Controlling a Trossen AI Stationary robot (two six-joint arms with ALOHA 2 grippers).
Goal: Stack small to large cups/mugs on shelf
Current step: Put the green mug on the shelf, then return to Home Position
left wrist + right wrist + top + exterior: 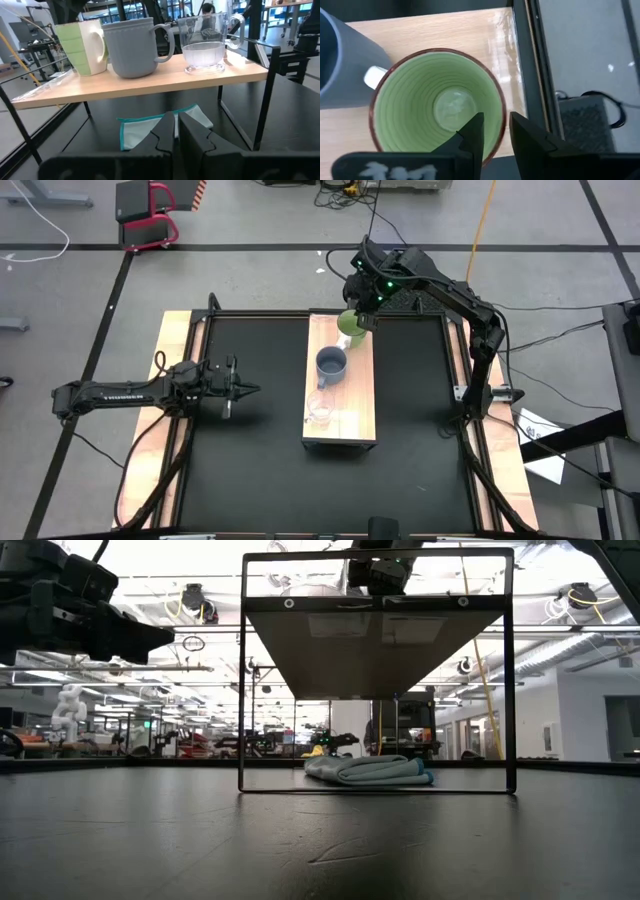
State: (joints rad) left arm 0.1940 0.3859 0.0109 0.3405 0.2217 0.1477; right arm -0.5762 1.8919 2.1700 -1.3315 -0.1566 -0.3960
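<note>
Black worktop (260,450) w/ light wood strips along L & R edges (172,350). Folded cloth (372,771), pale w/ teal border, lies flat on worktop approx mid-width, toward far edge. Past worktop's far-L corner: red-framed cart/stool (150,215) on grey floor. Black tape lines on floor (250,248) run parallel to far edge. Yellow cable (484,220) trails on floor beyond far-R corner; white papers (545,450) on floor off R edge. Low view: open lab space behind, benches & equipment, white figure-like object (70,705) far L; detail too small to tell.
</note>
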